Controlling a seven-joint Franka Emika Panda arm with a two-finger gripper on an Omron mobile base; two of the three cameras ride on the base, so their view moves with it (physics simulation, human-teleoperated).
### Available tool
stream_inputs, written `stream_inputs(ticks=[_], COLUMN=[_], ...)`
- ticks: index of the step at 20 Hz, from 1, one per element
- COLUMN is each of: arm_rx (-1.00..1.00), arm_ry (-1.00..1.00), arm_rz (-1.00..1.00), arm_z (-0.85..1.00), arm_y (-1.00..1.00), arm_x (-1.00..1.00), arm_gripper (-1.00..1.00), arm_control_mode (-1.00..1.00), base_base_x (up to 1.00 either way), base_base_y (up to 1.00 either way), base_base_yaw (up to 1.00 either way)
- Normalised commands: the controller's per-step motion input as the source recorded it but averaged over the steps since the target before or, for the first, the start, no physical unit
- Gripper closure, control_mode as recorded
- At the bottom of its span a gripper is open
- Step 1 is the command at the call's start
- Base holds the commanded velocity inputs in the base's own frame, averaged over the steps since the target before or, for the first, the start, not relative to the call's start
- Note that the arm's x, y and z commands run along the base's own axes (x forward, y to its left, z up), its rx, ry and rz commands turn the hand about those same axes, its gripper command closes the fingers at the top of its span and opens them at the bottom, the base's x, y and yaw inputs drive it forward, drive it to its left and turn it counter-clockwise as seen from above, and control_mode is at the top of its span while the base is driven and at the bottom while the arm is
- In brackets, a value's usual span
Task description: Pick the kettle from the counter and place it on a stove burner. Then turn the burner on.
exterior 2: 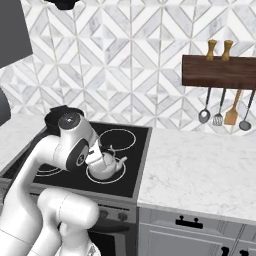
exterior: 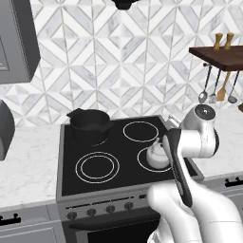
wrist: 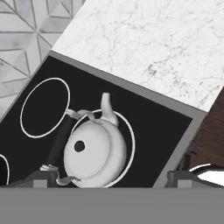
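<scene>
Kettle [wrist: 95, 153] is seen set inside stove burner [wrist: 130, 138] ring | end effector [wrist: 111, 177] is spread above, nothing gripped

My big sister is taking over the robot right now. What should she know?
End effector: open, just above the kettle, holding nothing.
The small round white-silver kettle sits on the front right burner, a single thin white ring on the black glass cooktop. It is off the white marble counter.
The black pot stands on the back left burner.
Done: the kettle is placed on a burner.
Left: turn that burner on with one of the knobs on the stove front. Which knob matches cannot be told from these views.
</scene>
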Motion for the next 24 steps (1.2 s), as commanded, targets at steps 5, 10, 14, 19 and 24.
stream_inputs(ticks=[5,10,14,19,24], arm_rx=[0.00,0.00,0.00,0.00,-0.01], arm_ry=[0.00,0.00,0.00,0.00,0.00], arm_rz=[0.00,0.00,0.00,0.00,0.02], arm_z=[0.00,0.00,0.00,0.00,-0.02], arm_y=[0.00,0.00,0.00,0.00,0.19], arm_x=[0.00,0.00,0.00,0.00,-0.14], arm_gripper=[-1.00,-1.00,-1.00,-1.00,-1.00], arm_control_mode=[1.00,1.00,1.00,-1.00,-1.00], base_base_x=[0.00,0.00,0.00,0.00,0.00], base_base_y=[-0.44,-0.44,-0.24,0.00,0.00], base_base_yaw=[0.00,0.00,0.00,0.00,0.00])
